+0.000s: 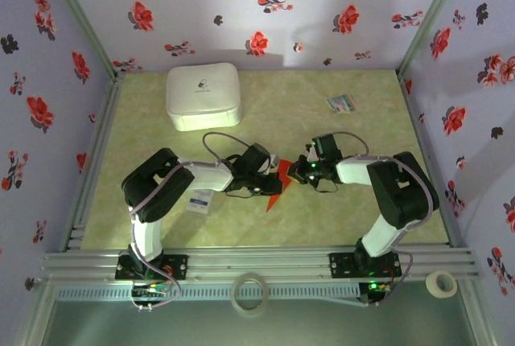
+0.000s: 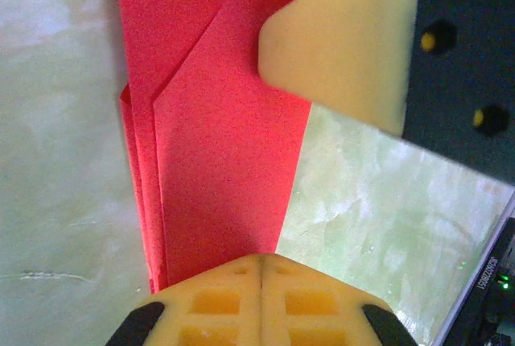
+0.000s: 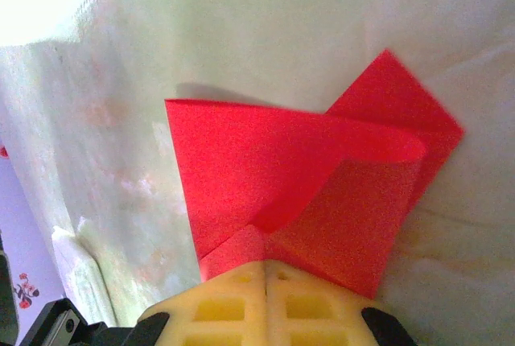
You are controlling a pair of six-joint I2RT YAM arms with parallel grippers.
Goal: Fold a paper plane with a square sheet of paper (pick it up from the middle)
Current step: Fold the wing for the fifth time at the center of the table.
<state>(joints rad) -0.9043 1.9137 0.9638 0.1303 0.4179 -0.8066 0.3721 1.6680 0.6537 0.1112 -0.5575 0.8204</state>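
Your arms bend inward, elbows out; left claw point(image 2: 261, 264) and right claw point(image 3: 265, 264) sit nearly tip to tip. Each is pinched together on the square sheet of paper point(image 3: 265, 161): thin, matte red, creased in layers, one flap curling just ahead of the right claw.

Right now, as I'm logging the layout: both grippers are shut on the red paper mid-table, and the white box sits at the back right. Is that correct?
Not quite: the white box sits at the back left, as the top external view shows. The rest holds: the left gripper and the right gripper are both shut on the red paper mid-table.
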